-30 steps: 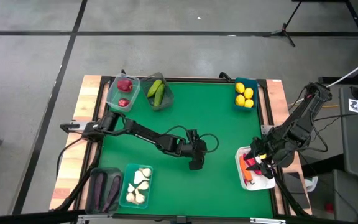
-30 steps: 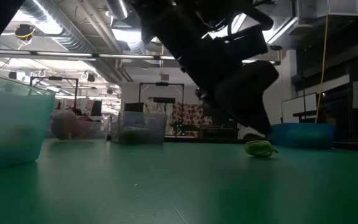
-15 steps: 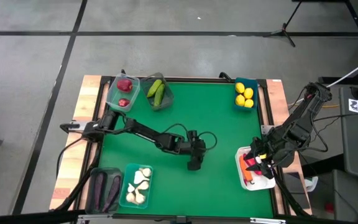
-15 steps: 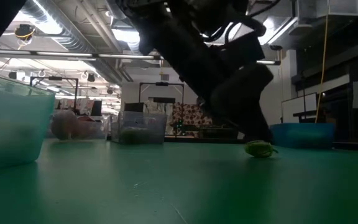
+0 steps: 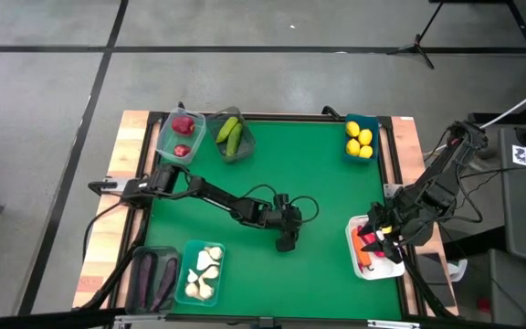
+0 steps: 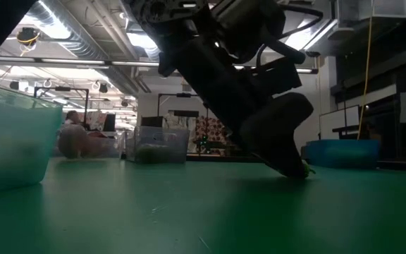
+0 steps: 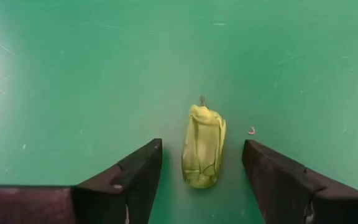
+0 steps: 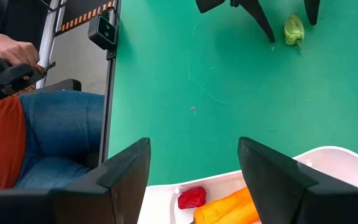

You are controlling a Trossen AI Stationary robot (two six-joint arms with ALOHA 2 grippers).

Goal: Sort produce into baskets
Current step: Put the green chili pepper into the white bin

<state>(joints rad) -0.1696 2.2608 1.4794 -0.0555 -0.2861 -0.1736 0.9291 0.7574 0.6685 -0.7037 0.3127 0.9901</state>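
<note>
I see my left tool (image 7: 197, 165) spread around one yellow-green pepper (image 7: 203, 147) on the counter (image 5: 327, 183); right tool (image 8: 194, 171) spread over the white tray (image 8: 328, 163), which holds at least three pieces.

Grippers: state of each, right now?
Left gripper: open, astride the yellow-green pepper, not gripping it.
Right gripper: open, empty, over the white tray.

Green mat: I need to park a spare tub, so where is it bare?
Bare between the cucumber tub and lemon tub, and between the garlic tub and white tray. The middle is crowded: left gripper straddles a small green vegetable.
</note>
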